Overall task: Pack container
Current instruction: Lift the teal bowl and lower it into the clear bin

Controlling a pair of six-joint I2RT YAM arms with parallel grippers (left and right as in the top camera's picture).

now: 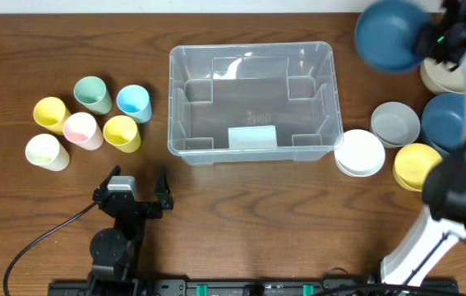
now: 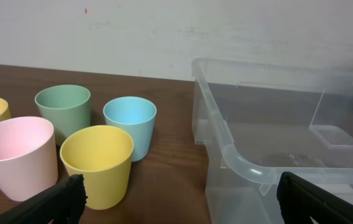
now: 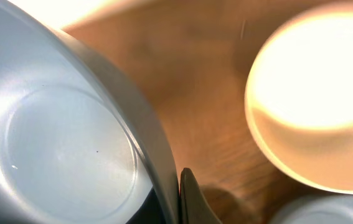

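The right gripper (image 1: 426,39) is clenched on the rim of a dark blue bowl (image 1: 387,34), held beyond the container's far right corner (in the wrist view the smooth, round bowl (image 3: 58,143) fills the left side, its rim pinched at the gripper (image 3: 177,193)). The left gripper (image 1: 140,191) sits in front of the container's near left corner, jaws spread wide, released.

The container (image 1: 251,150) is mid-table. It is a big clear plastic bin, rectangular with rounded corners, a rimmed edge and moulded ledges inside. A pale label (image 1: 252,136) sits at its near wall, and the brown table (image 1: 241,222) shows through its floor.

Left of the container stands a cluster of matte cups, mouths up: green cup (image 1: 93,94), blue cup (image 1: 134,102), pink cup (image 1: 82,130), cream cup (image 1: 46,151) and two yellow cups (image 1: 122,132).

Right of the container are more bowls. The white bowl (image 1: 359,152) is just beside its near right corner, then the grey bowl (image 1: 395,123) and the yellow bowl (image 1: 417,164).
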